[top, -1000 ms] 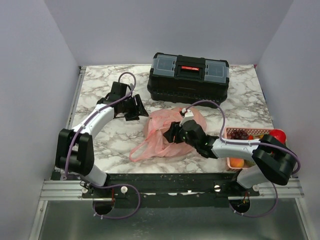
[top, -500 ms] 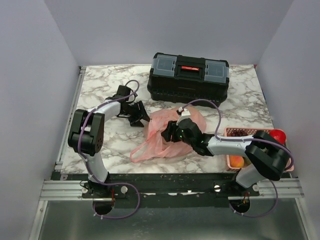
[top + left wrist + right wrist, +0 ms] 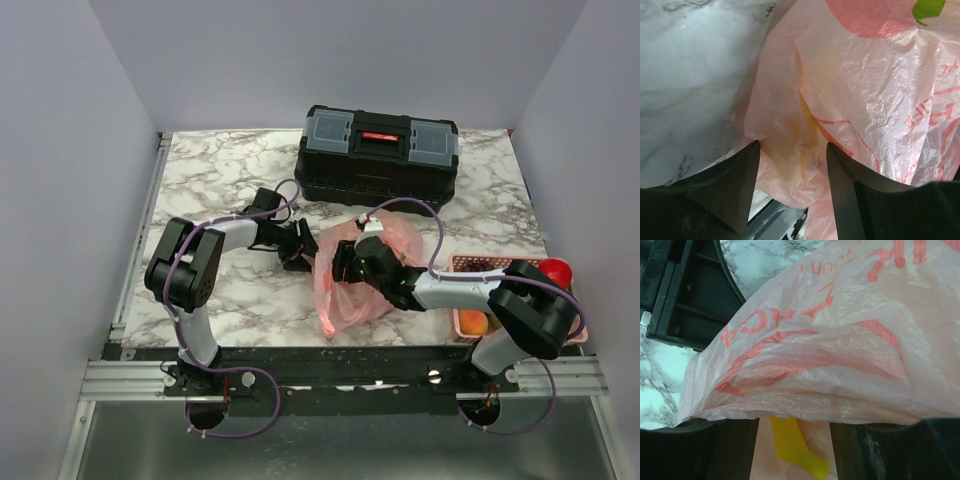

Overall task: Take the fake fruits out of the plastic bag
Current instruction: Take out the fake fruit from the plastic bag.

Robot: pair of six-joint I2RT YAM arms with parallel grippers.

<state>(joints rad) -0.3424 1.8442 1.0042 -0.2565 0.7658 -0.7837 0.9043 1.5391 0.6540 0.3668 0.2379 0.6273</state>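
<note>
The pink plastic bag (image 3: pixel 345 280) lies bunched at mid-table between both grippers. My left gripper (image 3: pixel 305 252) presses against its left side. Its jaws stand apart, with bag film (image 3: pixel 792 150) and a yellowish lump bulging between the fingers (image 3: pixel 735 185). My right gripper (image 3: pixel 350 262) is under the bag's film (image 3: pixel 840 340), which drapes over its fingers (image 3: pixel 735 450) and hides the tips. Those jaws stand apart, and a yellow banana (image 3: pixel 795 447) lies bare between them. A grape bunch (image 3: pixel 483 268), a red fruit (image 3: pixel 556 272) and an orange one (image 3: pixel 474 324) sit in the pink basket.
A black toolbox (image 3: pixel 378 155) stands just behind the bag and shows in the right wrist view (image 3: pixel 685 295). The pink slotted basket (image 3: pixel 520 262) sits at the right front by the right arm. Grey walls close in the marble table (image 3: pixel 200 170).
My left gripper has swung right, into the bag's left side. The bag has drawn in from a spread shape to a narrow bunch, its handle loops shifting right. The right gripper has barely moved.
</note>
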